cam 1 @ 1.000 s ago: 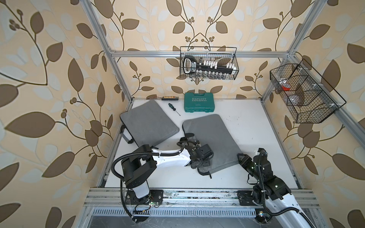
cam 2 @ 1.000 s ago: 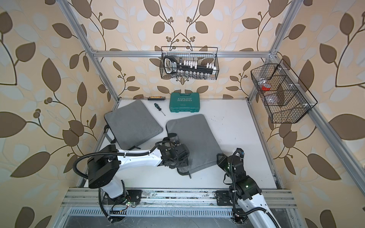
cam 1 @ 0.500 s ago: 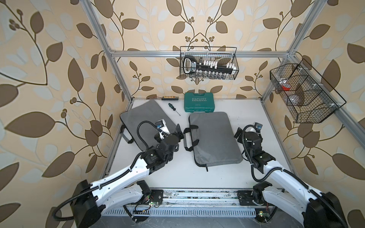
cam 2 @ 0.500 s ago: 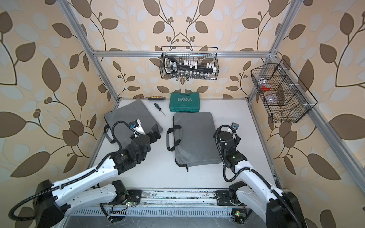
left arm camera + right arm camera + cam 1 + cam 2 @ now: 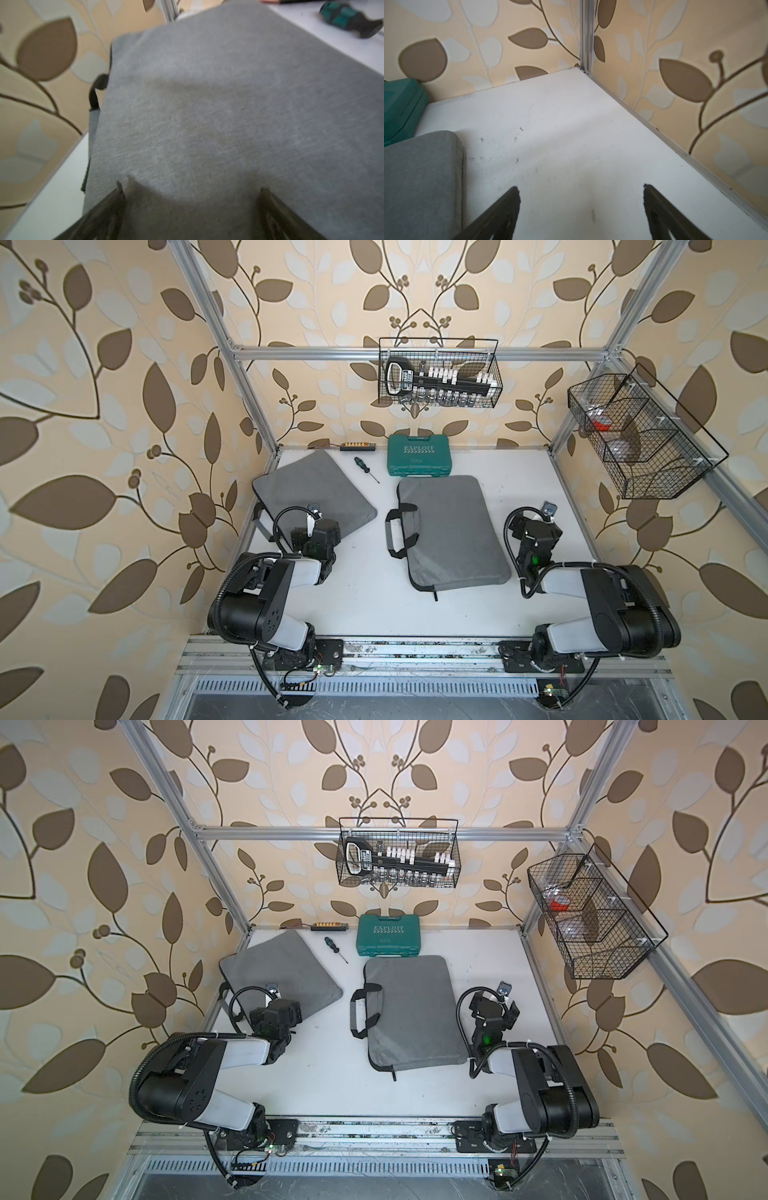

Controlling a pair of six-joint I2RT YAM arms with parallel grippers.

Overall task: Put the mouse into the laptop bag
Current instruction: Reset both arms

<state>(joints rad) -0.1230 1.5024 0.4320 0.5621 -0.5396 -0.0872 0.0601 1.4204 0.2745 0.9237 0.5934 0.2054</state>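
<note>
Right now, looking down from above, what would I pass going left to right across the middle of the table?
In a top view: left grey bag → middle grey laptop bag → right gripper → wire basket hanging on the right wall.

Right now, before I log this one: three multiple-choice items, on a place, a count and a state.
1. Where is the green tool case? A. At the front edge. B. Hanging overhead. C. By the back wall.
2. How many grey laptop bags lie on the table? A. One. B. Two. C. Three.
3. The right gripper's fingers are: A. Open over bare table. B. Shut on a handle. C. Shut, empty.
C: it sits against the far wall. B: one at the left, one in the middle. A: the right wrist view shows them spread, only table between.
</note>
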